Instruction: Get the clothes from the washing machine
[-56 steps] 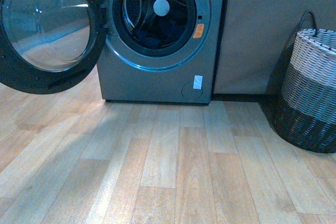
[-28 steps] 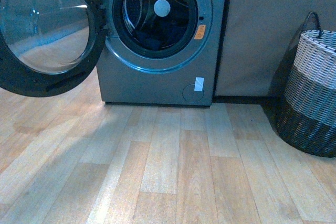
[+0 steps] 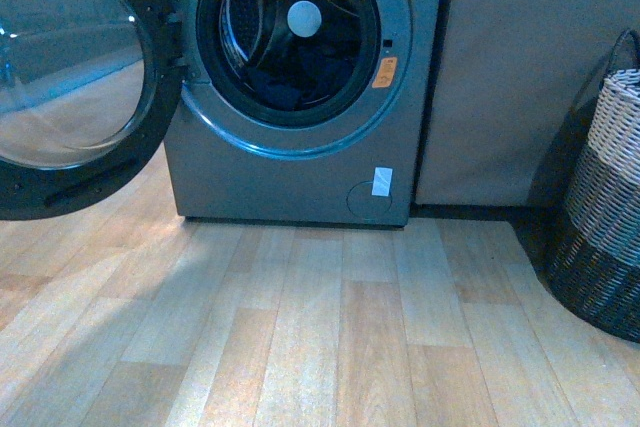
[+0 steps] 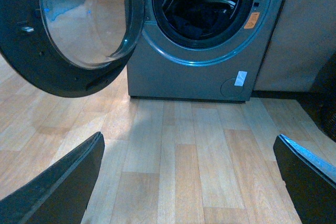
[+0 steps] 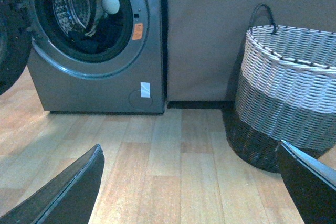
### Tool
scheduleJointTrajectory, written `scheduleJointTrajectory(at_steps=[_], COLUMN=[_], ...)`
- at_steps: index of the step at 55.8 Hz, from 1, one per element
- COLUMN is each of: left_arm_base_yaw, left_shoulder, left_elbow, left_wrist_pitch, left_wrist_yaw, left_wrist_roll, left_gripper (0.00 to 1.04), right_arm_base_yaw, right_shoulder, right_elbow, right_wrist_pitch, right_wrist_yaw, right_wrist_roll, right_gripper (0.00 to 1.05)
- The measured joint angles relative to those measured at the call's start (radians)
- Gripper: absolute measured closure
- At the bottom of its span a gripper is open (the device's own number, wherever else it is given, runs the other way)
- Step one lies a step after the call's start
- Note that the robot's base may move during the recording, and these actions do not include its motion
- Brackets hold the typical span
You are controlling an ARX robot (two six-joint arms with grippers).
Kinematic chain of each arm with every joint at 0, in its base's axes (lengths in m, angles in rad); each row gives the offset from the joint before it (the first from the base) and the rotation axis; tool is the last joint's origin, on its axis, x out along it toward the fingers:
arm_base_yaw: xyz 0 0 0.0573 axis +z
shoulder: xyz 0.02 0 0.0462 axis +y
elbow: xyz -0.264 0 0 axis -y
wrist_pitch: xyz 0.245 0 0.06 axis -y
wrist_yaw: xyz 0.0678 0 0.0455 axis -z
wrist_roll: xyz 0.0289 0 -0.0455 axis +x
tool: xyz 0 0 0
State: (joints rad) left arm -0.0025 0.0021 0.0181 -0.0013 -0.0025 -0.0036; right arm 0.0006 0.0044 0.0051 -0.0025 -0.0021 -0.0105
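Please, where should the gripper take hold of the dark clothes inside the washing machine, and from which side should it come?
Probably pinch the top of the clothes, which lie as a soft dark heap low in the drum. Come straight from the front through the round opening of the washing machine; its door hangs open at the left.

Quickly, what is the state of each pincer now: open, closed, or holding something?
Left pincer: open, holding nothing.
Right pincer: open, holding nothing.
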Motion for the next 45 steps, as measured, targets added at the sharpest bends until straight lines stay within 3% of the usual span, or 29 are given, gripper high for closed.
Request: scheduleJointTrajectory(at_steps=[45], left_arm_base_yaw=[0.0], left_shoulder=[-0.001], left_elbow=[0.0], left_wrist_pitch=[0.0], left_wrist_yaw=[0.001], left_wrist_roll=[0.0], left_gripper=[0.07], right_arm_base_yaw=[0.0], right_shoulder=[0.0], right_elbow=[0.0], right_wrist_pitch=[0.0], right_wrist_yaw=[0.002], right_wrist_roll=[0.0], right_gripper=[0.07])
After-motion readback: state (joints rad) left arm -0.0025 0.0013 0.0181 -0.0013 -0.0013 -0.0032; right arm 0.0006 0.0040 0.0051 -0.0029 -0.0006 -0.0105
